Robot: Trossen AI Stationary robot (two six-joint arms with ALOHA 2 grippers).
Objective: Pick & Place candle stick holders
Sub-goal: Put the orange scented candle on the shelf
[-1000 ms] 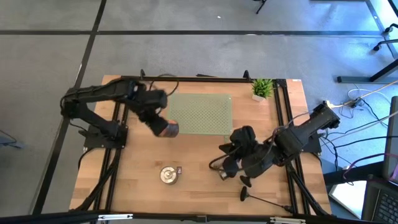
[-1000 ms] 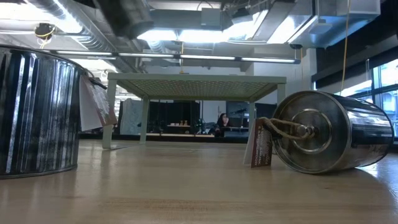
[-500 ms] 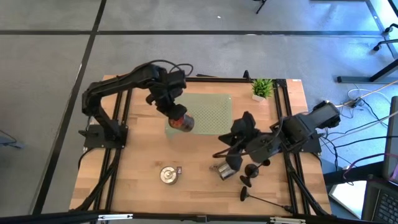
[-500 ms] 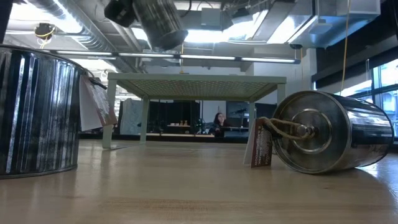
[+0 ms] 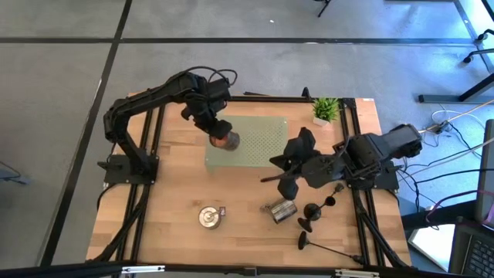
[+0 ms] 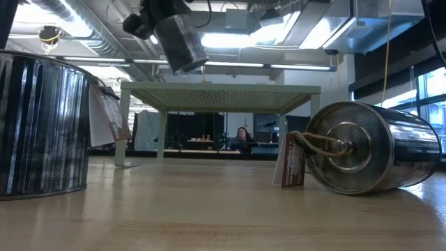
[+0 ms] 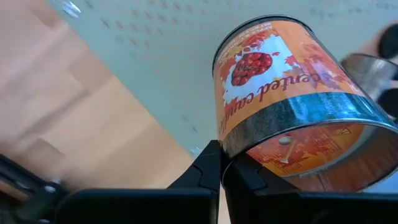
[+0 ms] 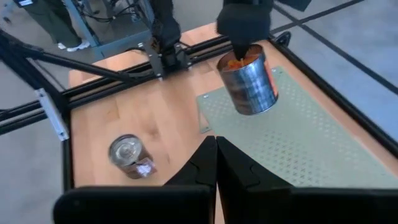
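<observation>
My left gripper [image 5: 219, 131] hangs over the left part of the green perforated platform [image 5: 262, 143], shut on an orange-labelled tin can [image 5: 226, 141], which also shows high up in the low view [image 6: 180, 42]. My right gripper [image 5: 276, 177] is shut on nothing and hovers above the table to the right of the platform's near edge. Black candle stick holders lie on the wood near the front right: one [image 5: 312, 211] close under the right arm, another [image 5: 302, 244] with its stem running toward the right edge. My left gripper pinches the can's wall at its open rim [image 7: 225, 149], one finger outside and the other seemingly inside. The fingers come from above, pointing steeply down [image 8: 239, 37]. The can hangs tilted below them, clear of the platform.
A silver can [image 5: 279, 210] lies on its side in front of the right gripper, tag at its end [image 6: 291, 164]. Another can [image 5: 208, 218] stands near the front middle. A small potted plant [image 5: 325, 110] sits at the far right corner. Black frame rails edge the table.
My left gripper has carried the can from the platform's near left corner toward the far and right edges, so that it now hangs over the platform. My right gripper has risen from beside the lying can, moved toward the far edge and rolled, staying shut.
</observation>
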